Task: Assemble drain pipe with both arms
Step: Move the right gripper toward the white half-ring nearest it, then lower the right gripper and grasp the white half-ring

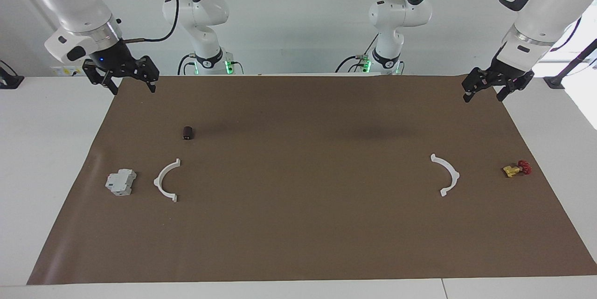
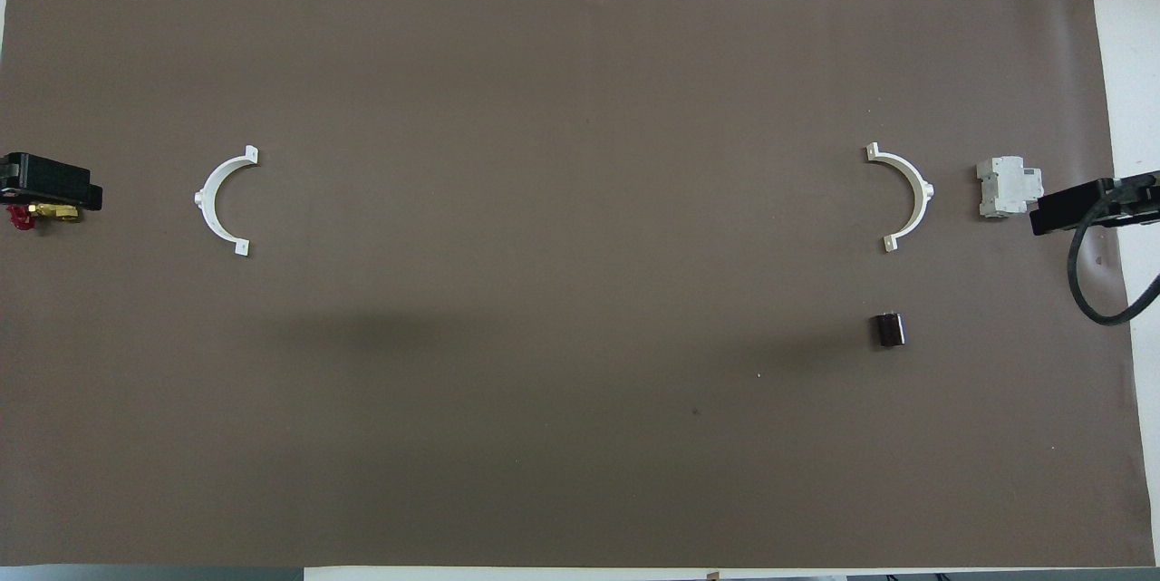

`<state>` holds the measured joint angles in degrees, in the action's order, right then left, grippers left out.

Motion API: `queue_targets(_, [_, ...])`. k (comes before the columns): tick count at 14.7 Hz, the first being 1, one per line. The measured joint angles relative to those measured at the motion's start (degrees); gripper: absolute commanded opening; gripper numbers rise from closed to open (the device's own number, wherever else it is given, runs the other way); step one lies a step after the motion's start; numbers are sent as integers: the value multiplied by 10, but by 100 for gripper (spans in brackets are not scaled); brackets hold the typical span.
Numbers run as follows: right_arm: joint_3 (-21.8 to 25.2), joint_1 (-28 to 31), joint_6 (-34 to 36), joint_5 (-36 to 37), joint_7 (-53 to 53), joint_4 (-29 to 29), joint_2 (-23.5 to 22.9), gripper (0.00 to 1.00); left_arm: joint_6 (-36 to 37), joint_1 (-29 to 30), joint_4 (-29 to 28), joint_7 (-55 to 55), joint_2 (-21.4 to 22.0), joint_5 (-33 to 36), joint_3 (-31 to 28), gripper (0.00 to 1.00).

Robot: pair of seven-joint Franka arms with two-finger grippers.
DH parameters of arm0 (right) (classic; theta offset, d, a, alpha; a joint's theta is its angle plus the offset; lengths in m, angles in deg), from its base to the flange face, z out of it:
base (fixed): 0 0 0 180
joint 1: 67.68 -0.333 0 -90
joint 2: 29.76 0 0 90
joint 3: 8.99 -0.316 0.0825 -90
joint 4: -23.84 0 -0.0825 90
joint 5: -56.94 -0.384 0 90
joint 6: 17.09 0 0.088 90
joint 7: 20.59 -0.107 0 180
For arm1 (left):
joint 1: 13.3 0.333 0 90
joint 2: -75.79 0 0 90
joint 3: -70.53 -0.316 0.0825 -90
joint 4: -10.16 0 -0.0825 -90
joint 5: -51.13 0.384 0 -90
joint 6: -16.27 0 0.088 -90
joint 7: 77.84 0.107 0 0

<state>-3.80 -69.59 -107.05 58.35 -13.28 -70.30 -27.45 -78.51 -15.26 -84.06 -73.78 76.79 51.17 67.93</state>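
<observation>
Two white half-ring arcs of the drain pipe lie flat on the brown mat (image 1: 298, 243), well apart; one arc (image 1: 166, 180) toward the right arm's end, beside a light-grey block (image 1: 121, 182) and farther from the robots than a small dark cylinder (image 1: 188, 132); the other arc (image 1: 446, 174) toward the left arm's end, near a small red-and-yellow part (image 1: 517, 169). Open sides are turned toward each other.

Both arcs are judged light, thin and stiff, likely slippery and prone to skating on the mat; little height is offered, so a pinch across the band at mid-arc is judged best, with the end tabs left free for mating.

Right gripper (image 1: 131, 82) is raised over the mat's edge, fingers apart, nothing held; left gripper (image 1: 485, 90) is raised over the mat's edge at its own end, fingers apart, empty; both point downward. Assembly is judged not yet begun.
</observation>
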Motion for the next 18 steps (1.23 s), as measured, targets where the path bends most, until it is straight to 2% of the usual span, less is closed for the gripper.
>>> queue_targets(10, [-2,-3,-10,-1,0,-2,-9,100,0,0,0,0,0,0,0,100])
queue_targets(14, [-2,-16,-51,-1,0,-25,-12,100,0,0,0,0,0,0,0,100])
queue_targets(18, [-3,-30,-162,-1,0,-78,-41,100,0,0,0,0,0,0,0,100])
